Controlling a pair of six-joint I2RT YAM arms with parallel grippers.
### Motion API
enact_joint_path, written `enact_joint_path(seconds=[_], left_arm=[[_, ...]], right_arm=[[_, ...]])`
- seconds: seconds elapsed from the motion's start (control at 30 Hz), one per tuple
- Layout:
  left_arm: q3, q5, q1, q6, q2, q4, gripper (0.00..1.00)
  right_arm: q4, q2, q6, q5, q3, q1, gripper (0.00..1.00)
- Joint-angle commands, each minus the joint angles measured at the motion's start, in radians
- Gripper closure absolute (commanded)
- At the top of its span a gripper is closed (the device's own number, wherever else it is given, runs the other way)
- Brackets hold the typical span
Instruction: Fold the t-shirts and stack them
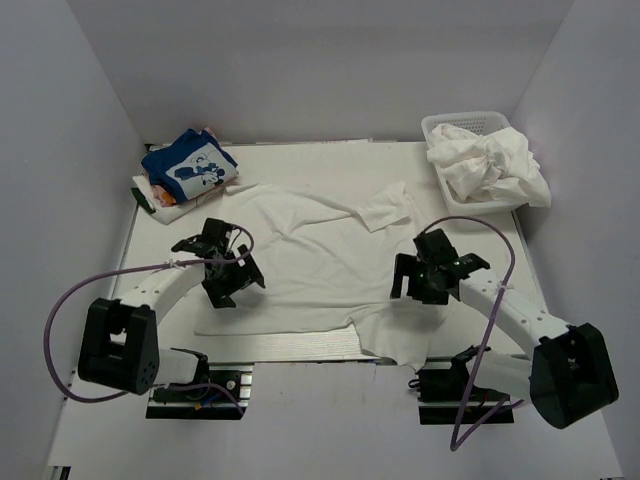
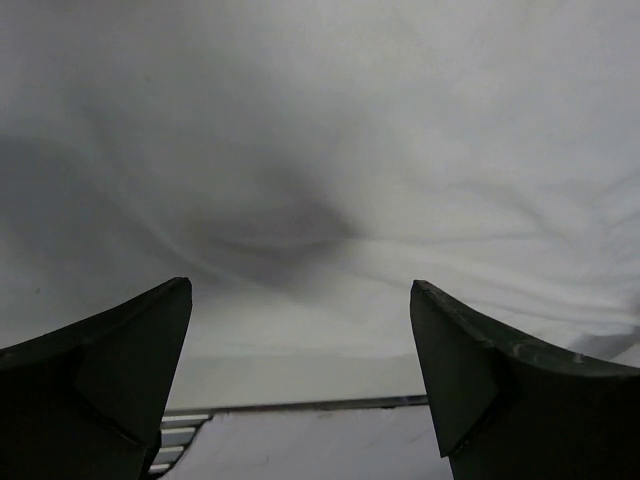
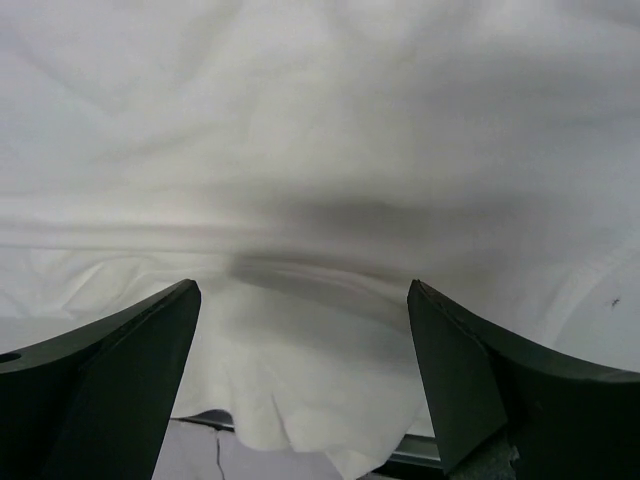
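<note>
Seen from my console: the blue t-shirt [image 1: 188, 163] hides most of the folded pile [image 1: 170, 208] beneath it, and its graphic is too small to read. I cannot count the white garments [image 1: 490, 165] bunched in the basket [image 1: 460, 118]. The wrist views crop the left fingers [image 2: 100, 390] and right fingers [image 3: 100, 390] at the bottom edge.

worktop [image 1: 330, 155] held: white t-shirt [image 1: 300, 270] spread at centre | folded t-shirt stack [image 1: 185, 175] at far-left corner | basket [image 1: 460, 118] at far-right corner

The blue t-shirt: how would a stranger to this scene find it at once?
Go to the far left corner of the table, where folded clothes are piled. The blue t-shirt lies on top, the only blue garment, with a white cartoon print.
</note>
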Motion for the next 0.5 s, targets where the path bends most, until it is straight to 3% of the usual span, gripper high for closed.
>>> enact_joint_path(seconds=[0.0,0.2,0.47], left_arm=[[0.114,-0.042,-0.004,-0.019,-0.108,-0.085,0.0],[0.362,-0.076,-0.004,0.013,-0.038,-0.076,0.0],[0.485,-0.197,0.008,0.037,0.028,-0.134,0.0]], right_arm=[[-0.023,-0.023,-0.012,0.049,0.162,0.002,0.1],[0.116,0.204,0.008,0.124,0.37,-0.021,0.1],[0.227,0.584,0.02,-0.009,0.614,-0.093,0.1]])
